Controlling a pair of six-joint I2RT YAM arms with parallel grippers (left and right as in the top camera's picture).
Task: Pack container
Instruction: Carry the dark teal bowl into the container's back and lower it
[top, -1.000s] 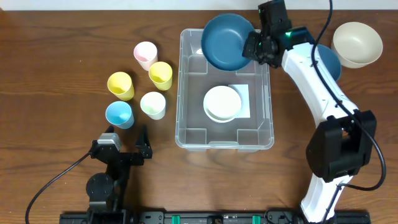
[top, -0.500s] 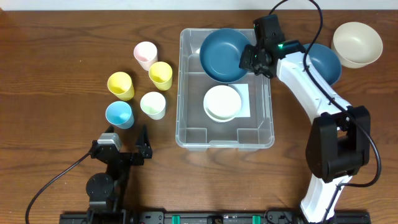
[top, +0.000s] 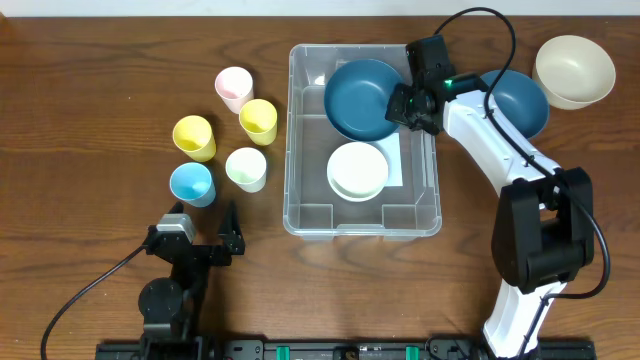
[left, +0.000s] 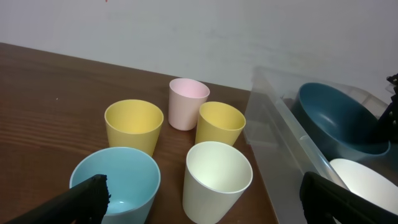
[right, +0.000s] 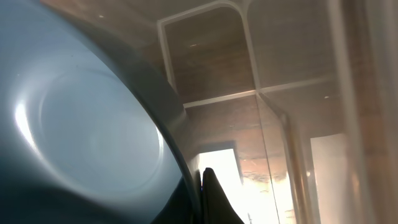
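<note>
Cups (top: 258, 120) crowd left of container (top: 298, 160); right gripper (top: 402, 101) grips blue bowl (top: 358, 95) inside, beside white bowl (top: 357, 168).

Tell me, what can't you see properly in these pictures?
Overhead: the right arm hides part of the second blue bowl.
Overhead: the white bowl covers most of the label in the container.
Right wrist: the held blue bowl fills the left of the frame, hiding how the right gripper grips it.
Left wrist: the light-blue cup is cut off below.
</note>
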